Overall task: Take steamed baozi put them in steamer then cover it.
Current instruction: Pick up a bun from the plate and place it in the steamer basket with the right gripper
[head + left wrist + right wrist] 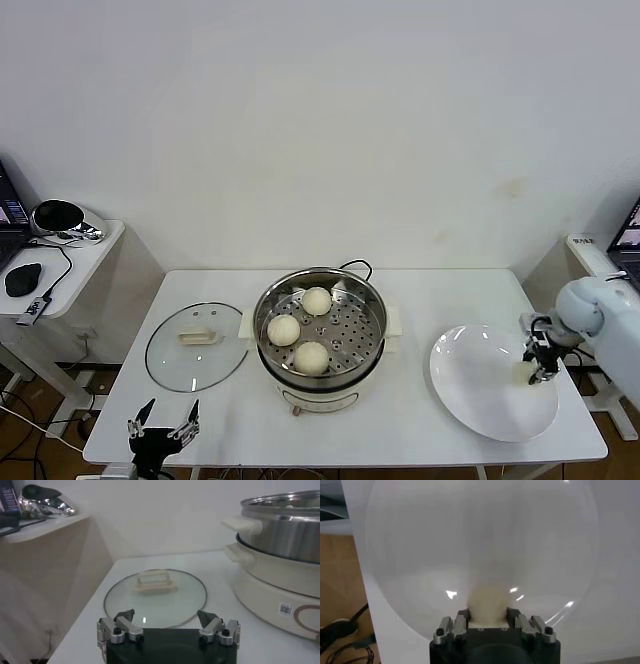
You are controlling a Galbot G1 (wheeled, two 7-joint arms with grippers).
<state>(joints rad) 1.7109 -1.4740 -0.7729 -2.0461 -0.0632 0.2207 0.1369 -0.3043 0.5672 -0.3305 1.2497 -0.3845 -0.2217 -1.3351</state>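
White plate (pixel 470 385): baozi (pixel 487 605) between right gripper (pixel 541 372) fingers.

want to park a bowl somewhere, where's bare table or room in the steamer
Bare table lies between the steamer and the white plate, and along the back edge behind both. In the steamer, the tray's right half is free; three baozi fill its left. The lid takes the left end, and the right claw crowds the plate's right rim.

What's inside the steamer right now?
Three baozi sit on the steamer's perforated tray. Whatever lies beneath the tray is hidden. The lid lies on the table beside it.
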